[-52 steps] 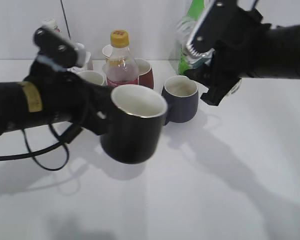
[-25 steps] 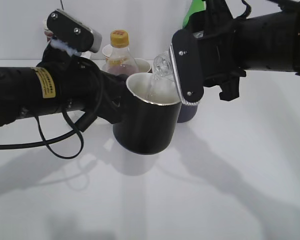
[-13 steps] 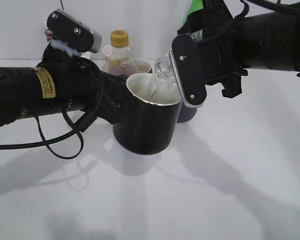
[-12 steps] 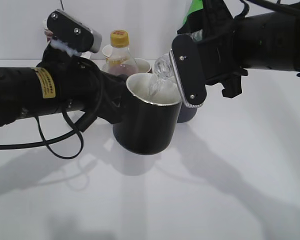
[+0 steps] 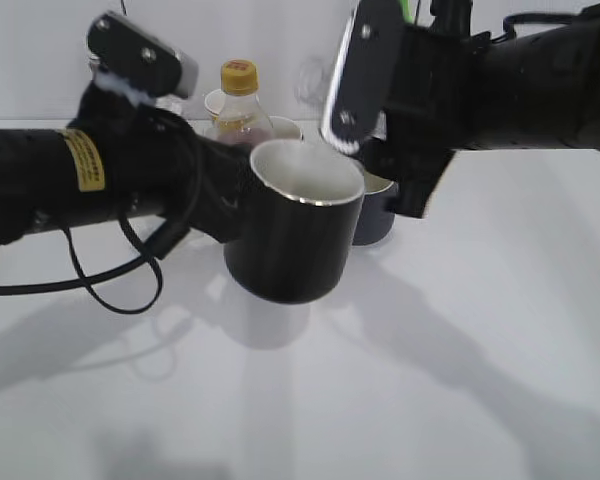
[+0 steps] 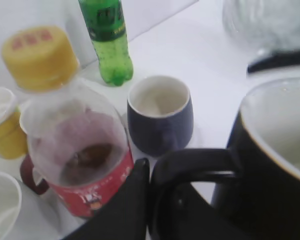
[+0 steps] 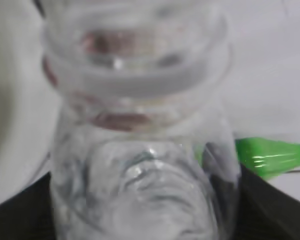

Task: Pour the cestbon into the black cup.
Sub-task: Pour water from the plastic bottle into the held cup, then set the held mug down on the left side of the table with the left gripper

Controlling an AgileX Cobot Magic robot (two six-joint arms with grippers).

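The cestbon (image 5: 315, 78) has lifted away from the black cup (image 5: 292, 232); a moment ago its mouth tipped over the rim. I think the pouring is finishing. My right end effector (image 5: 365, 75) pinches it. In the left wrist view, my left end effector (image 6: 147, 192) clamps the cup's handle (image 6: 192, 162). The right wrist view shows the bottle's clear neck up close.
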